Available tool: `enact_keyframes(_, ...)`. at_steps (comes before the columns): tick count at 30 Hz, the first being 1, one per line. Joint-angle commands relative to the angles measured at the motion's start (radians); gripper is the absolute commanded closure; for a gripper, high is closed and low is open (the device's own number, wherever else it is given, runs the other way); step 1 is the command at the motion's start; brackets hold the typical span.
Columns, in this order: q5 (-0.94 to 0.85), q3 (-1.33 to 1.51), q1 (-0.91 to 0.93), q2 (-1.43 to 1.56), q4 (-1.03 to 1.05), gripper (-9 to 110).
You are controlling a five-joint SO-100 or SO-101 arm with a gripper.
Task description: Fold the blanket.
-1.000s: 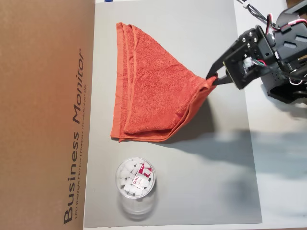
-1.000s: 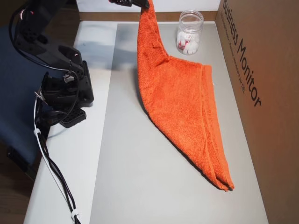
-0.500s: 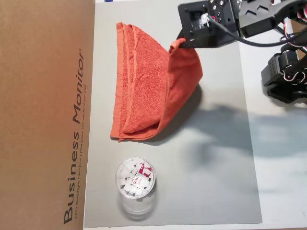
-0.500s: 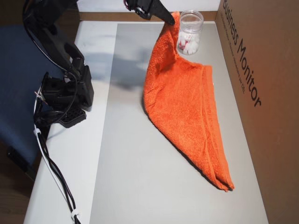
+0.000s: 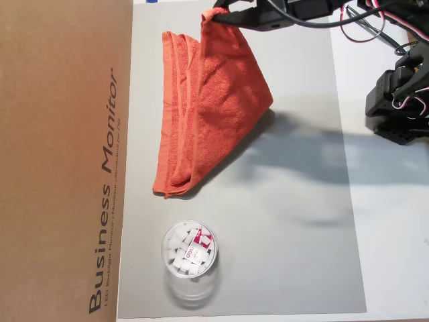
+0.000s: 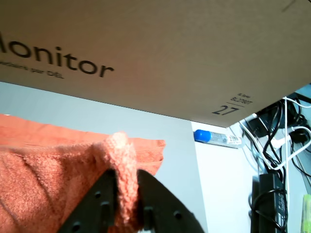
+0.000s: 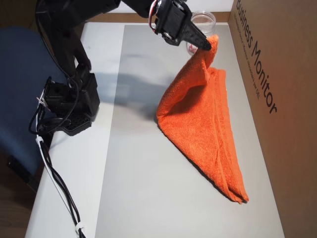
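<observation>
One corner pinched, cloth lifted over the fold

One corner of the blanket (image 5: 214,100) sits clamped between the black jaws; the wrist view shows the terry cloth (image 6: 73,174) bunched tight between the two fingers (image 6: 104,204). The gripper (image 7: 210,46) holds that corner raised, so the cloth hangs from it in a sloping sheet down to the grey mat (image 7: 148,188). The rest of the blanket (image 7: 213,134) lies on the mat in a long folded wedge, its hem bands running beside the brown cardboard box (image 5: 64,134), close to it but with a strip of mat showing between. In an overhead view the gripper (image 5: 213,15) is at the top edge of the picture, above the end of the hem bands. A clear tub (image 5: 189,251) of small white pieces stands on the mat apart from the blanket, near the box. The arm's base (image 7: 69,104) stands on the white desk (image 7: 74,188) beside the mat.
</observation>
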Motion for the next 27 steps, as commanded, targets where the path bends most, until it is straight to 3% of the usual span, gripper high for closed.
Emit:
enact_keyframes(1, 0.006, -0.114, 0.043, -0.043, -0.025, 102)
enact_keyframes(15, 0.006, -0.466, 0.172, -0.440, -0.028, 102)
enact_keyframes(27, 0.000, -0.568, 0.233, -0.741, -0.344, 102)
